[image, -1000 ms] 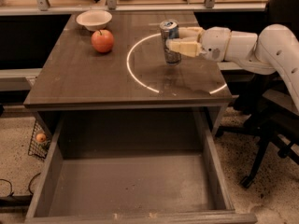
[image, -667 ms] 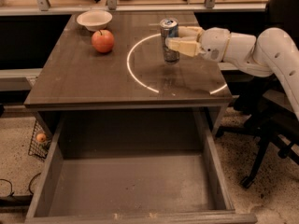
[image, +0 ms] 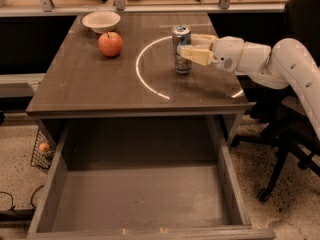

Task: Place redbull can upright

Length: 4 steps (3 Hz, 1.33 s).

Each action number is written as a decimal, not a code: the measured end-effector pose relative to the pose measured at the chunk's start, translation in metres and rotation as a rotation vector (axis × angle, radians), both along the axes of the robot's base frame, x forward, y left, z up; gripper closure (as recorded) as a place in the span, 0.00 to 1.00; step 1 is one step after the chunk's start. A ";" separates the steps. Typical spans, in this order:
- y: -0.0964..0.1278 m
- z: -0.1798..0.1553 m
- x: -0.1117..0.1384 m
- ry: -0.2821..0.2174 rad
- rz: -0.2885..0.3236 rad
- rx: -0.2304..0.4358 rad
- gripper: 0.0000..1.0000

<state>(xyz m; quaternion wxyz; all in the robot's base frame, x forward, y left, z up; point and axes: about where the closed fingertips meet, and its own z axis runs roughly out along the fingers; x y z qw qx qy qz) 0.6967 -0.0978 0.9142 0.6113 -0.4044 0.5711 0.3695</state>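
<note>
No lettering can be read anywhere; the redbull can point(image: 182, 36) perhaps bears some. The pincer point(image: 187, 46) clasps it, standing upright on the counter point(image: 100, 84).

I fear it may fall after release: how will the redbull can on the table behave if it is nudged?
The redbull can stands upright, tall and slim, so a nudge would probably tip it. Lying down, its round body would likely roll on the smooth table. The gripper holds it at mid-height.
</note>
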 end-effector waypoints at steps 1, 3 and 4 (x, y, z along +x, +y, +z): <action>0.000 -0.014 -0.002 0.020 -0.008 0.031 1.00; 0.000 -0.025 -0.003 0.043 -0.011 0.069 0.60; 0.000 -0.024 -0.003 0.043 -0.010 0.069 0.37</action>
